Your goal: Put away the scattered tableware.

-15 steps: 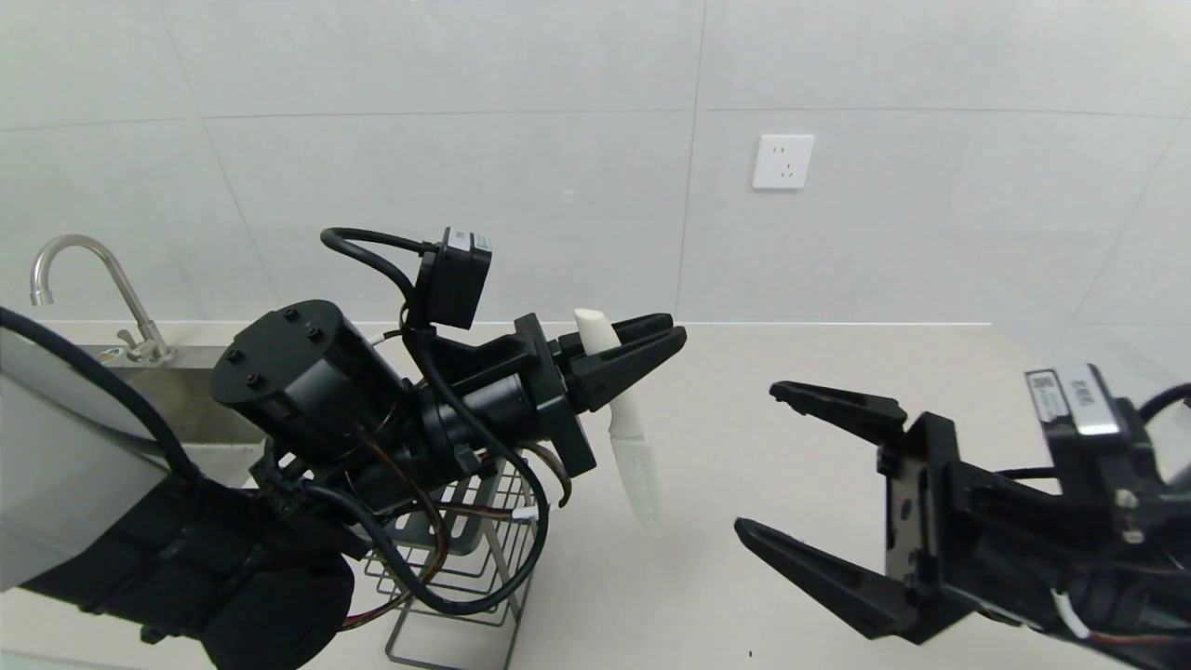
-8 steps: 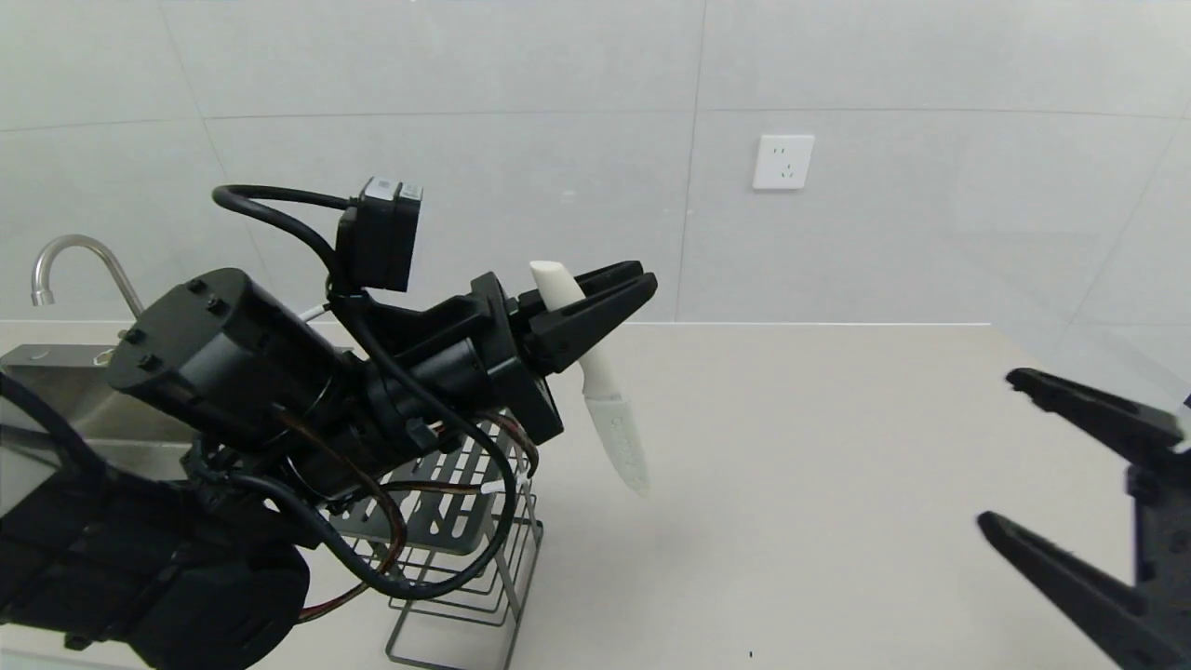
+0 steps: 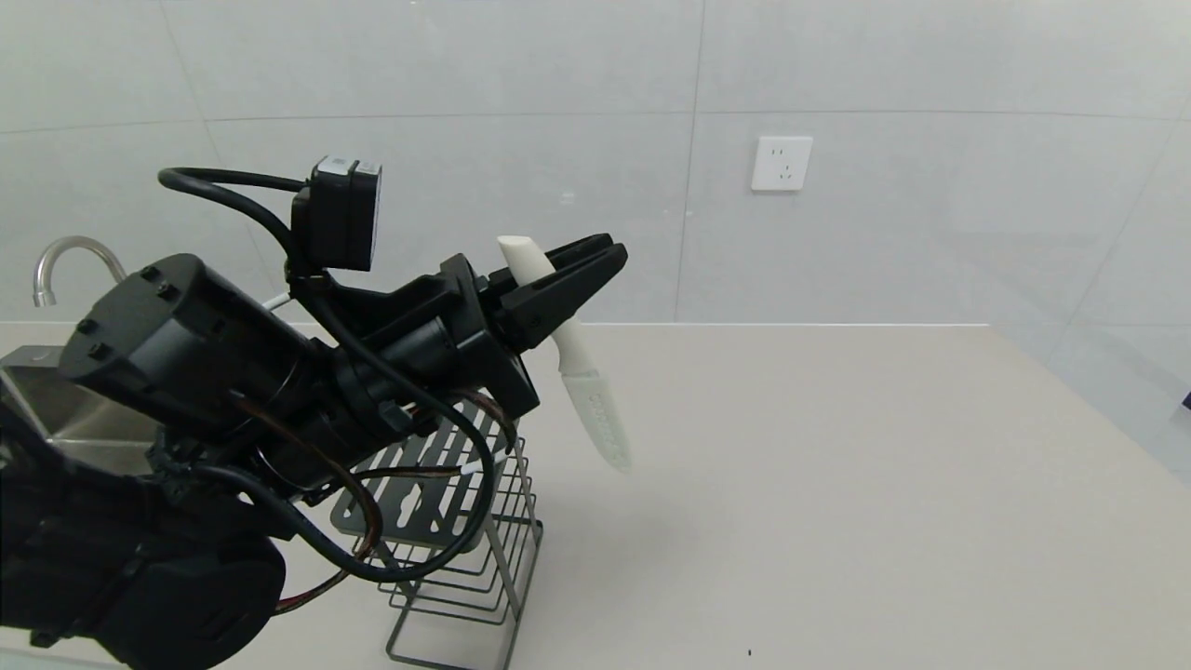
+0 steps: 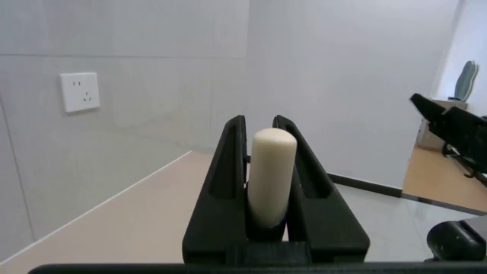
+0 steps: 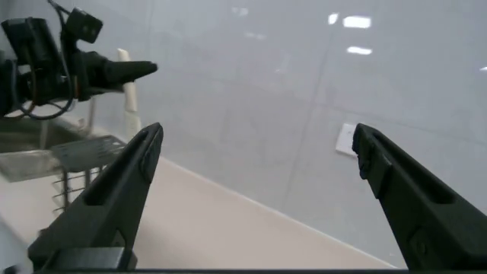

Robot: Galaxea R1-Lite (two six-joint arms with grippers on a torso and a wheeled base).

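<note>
My left gripper (image 3: 607, 255) is raised above the counter, shut on the handle of a white knife (image 3: 594, 408). The knife's blade hangs down and points at the counter, just right of a wire drying rack (image 3: 465, 549). In the left wrist view the fingers (image 4: 228, 164) clamp the rounded white handle (image 4: 272, 173) from both sides. My right gripper (image 5: 257, 133) is open with nothing between its fingers. From the right wrist view the left gripper (image 5: 125, 71) and the knife (image 5: 132, 106) appear far off, above the rack (image 5: 85, 151).
A steel sink (image 3: 37, 395) with a curved faucet (image 3: 58, 256) lies at the left end of the beige counter (image 3: 837, 484). A white wall socket (image 3: 782, 163) sits on the tiled back wall. The counter's right half is bare.
The left arm has lifted the knife higher and carried it leftward, toward the rack. The right arm has drawn back to the right, out of the head view.
</note>
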